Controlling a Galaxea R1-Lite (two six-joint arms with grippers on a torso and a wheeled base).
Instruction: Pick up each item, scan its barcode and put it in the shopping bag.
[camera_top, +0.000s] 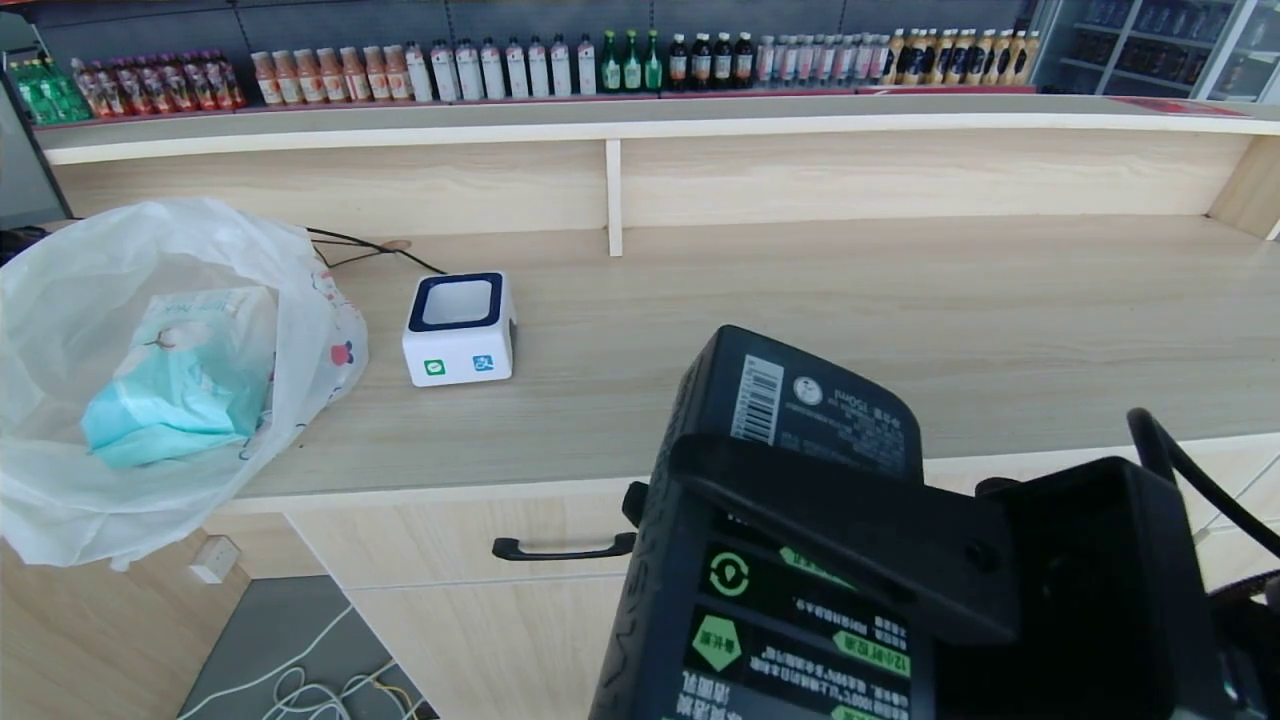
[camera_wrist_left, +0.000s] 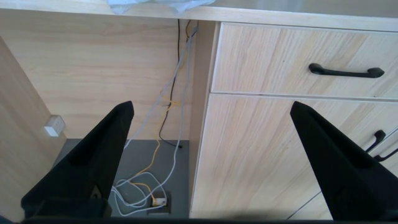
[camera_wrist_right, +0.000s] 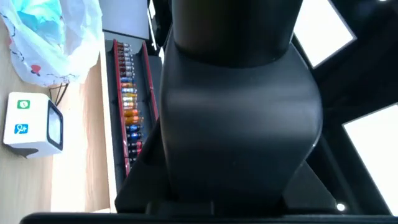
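Note:
My right gripper (camera_top: 835, 520) is shut on a black package (camera_top: 800, 410) with green labels, held high and close to the head camera, above the counter's front edge. Its white barcode (camera_top: 757, 398) faces up. In the right wrist view the black package (camera_wrist_right: 239, 118) bulks between the fingers. The white scanner (camera_top: 460, 330) with a blue rim stands on the counter, left of the package. The white plastic shopping bag (camera_top: 60, 300) sits at the counter's left end with a teal pack (camera_top: 180, 385) inside. My left gripper (camera_wrist_left: 211, 168) is held open in front of the counter, at about the height of its top, facing the cabinet front.
The wooden counter (camera_top: 900, 320) has a raised back ledge with a thin divider (camera_top: 613, 195). Several drink bottles (camera_top: 600, 62) line the shelf behind. Black drawer handles (camera_top: 560, 548) are on the cabinet front, and cables (camera_wrist_left: 146, 186) lie on the floor below.

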